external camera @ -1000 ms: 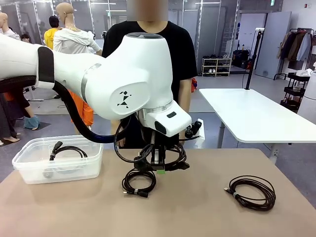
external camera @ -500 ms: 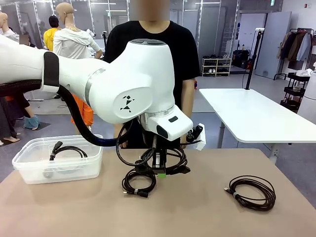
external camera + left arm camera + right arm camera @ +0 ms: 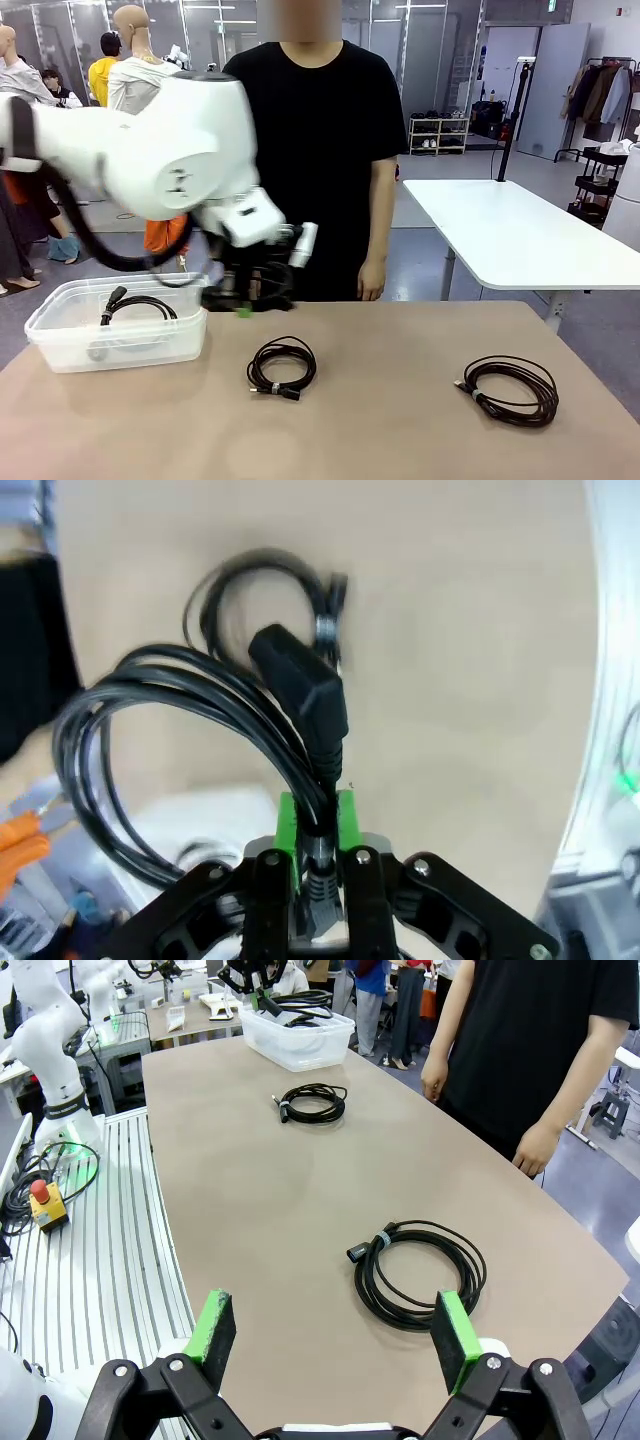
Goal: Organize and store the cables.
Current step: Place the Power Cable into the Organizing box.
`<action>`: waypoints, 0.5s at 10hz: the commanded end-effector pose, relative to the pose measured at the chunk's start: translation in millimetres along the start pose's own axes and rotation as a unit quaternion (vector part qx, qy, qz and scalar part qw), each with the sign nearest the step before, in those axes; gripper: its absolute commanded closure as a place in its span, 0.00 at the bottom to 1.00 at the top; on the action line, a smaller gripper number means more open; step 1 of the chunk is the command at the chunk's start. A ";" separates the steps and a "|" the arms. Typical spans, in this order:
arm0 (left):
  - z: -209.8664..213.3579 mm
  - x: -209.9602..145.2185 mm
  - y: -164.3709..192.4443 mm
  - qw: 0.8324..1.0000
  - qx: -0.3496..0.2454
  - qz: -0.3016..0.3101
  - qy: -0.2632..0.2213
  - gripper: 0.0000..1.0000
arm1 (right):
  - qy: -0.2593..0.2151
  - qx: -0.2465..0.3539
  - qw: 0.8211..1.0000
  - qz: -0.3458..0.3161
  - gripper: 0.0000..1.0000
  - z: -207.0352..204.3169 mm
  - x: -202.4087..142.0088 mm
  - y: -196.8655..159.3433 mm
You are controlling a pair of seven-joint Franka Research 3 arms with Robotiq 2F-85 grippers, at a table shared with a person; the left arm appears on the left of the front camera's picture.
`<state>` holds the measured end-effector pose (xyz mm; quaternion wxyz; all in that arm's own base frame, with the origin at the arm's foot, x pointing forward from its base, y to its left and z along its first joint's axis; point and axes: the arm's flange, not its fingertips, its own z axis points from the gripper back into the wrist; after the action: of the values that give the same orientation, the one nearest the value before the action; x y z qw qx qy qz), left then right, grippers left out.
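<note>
Coiled black cables, four; clear plastic bin [image 3: 60, 350], one, far left.
Left gripper [image 3: 318, 825] clenched on held cable [image 3: 310, 700], just right of bin; stored cable [image 3: 140, 303] inside; middle cable [image 3: 282, 366] and right cable [image 3: 510, 388] on tan table [image 3: 400, 440]; right gripper [image 3: 333, 1330] released.

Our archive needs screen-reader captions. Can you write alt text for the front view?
The left pincer, shut on a coiled black cable, hangs near a clear bin that holds one cable. Two more coiled cables lie on the tan table, and a person in black stands behind.
</note>
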<state>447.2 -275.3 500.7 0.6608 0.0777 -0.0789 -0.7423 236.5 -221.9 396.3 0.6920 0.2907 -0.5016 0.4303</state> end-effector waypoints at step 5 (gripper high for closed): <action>-33.8 -188.0 0.2 0.990 0.013 0.119 0.077 0.82 | -0.007 -0.003 1.000 0.008 0.00 0.5 1.0 0.2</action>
<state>470.7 -85.1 469.7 0.7307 0.1228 -0.0399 -0.6704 236.4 -222.0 396.3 0.6921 0.2906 -0.5016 0.4300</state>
